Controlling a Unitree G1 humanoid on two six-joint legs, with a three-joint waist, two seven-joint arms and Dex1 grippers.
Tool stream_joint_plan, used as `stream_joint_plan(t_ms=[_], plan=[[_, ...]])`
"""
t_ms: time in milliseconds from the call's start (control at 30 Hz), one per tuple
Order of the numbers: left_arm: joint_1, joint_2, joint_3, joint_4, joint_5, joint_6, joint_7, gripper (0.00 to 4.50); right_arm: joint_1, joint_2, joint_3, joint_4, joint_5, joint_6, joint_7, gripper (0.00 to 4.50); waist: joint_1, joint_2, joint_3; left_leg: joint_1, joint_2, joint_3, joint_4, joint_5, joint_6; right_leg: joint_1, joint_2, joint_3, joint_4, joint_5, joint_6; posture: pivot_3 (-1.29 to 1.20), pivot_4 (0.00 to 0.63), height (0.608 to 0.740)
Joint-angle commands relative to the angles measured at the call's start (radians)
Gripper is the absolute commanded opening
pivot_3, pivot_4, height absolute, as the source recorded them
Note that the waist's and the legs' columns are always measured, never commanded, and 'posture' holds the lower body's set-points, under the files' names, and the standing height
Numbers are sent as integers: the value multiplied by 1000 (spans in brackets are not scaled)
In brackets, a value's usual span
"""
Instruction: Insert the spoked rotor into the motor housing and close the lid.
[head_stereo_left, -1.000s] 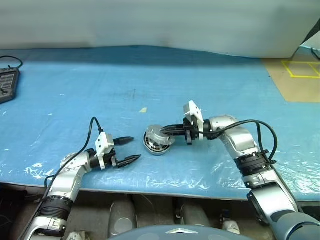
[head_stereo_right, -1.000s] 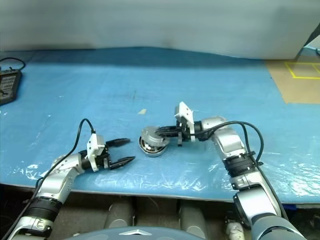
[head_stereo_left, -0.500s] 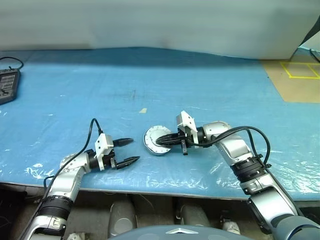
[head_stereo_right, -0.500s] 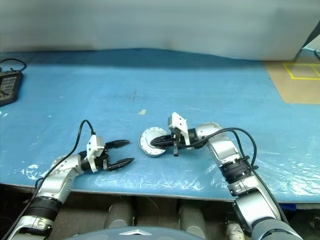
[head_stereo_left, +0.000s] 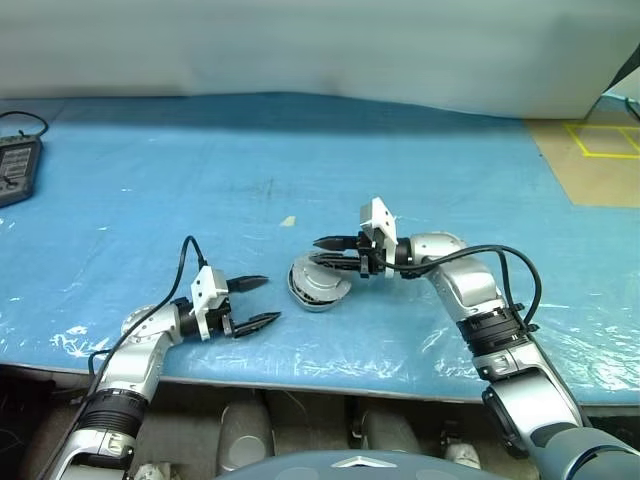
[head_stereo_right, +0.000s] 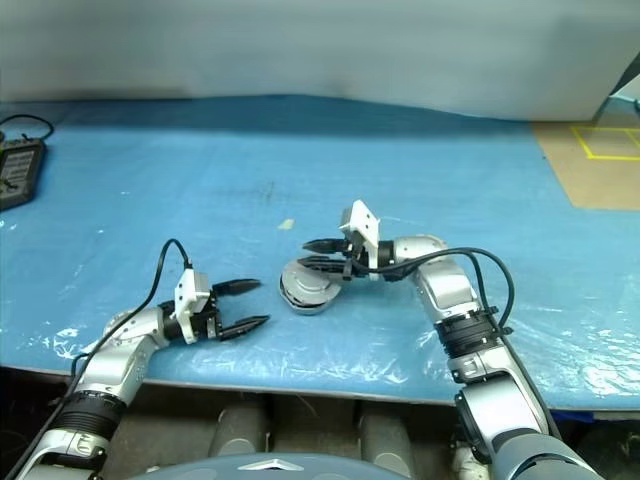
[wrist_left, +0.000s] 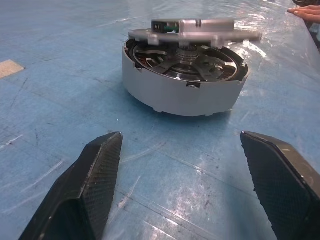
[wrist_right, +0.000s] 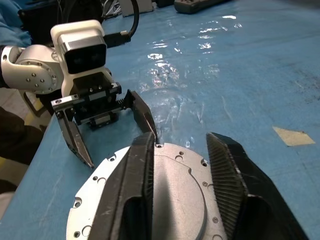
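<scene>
Left gripper (head_stereo_left: 256, 301) sits off to the left of the housing (wrist_left: 184, 86), near it but not touching; jaws wide apart and empty, pointing level toward the housing. Housing is on the blue table (head_stereo_left: 150, 180) roughly between the two arms; looks to me like the rotor (wrist_left: 182, 62) is already down inside (spokes and hub show under the lid from the left wrist view). The lid (wrist_right: 150, 200) rests on top of the housing but tilted, one edge up, not seated. Right gripper (head_stereo_left: 327, 251) hangs right over the lid, coming in from the housing's right side and aimed leftward; fingers (wrist_right: 227, 175) partly spread either side of the lid's raised middle, and I can't tell if they're touching it. So the right arm is clearly the nearer one; my guess is pressing the lid flat comes next.
</scene>
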Motion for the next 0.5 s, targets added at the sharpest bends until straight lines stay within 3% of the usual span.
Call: stream_joint_plan(t_ms=[33, 167, 500], plan=[[3, 5, 8, -22, -7, 1, 1, 3985, 15, -6, 12, -15, 0, -29, 20, 3114, 0, 0, 0, 0, 0, 0, -1, 0, 0, 0, 0, 0, -1, 0, 0, 0, 150, 740], [6, 8, 8, -31, -8, 9, 2, 3985, 27, -13, 38, 1, -33, -64, 29, 4405, 0, 0, 0, 0, 0, 0, -1, 0, 0, 0, 0, 0, -1, 0, 0, 0, 150, 740], [7, 13, 7, -66, -9, 39, 8, 3985, 29, -12, 59, 70, -93, -163, 27, 4405, 0, 0, 0, 0, 0, 0, -1, 0, 0, 0, 0, 0, -1, 0, 0, 0, 150, 740]])
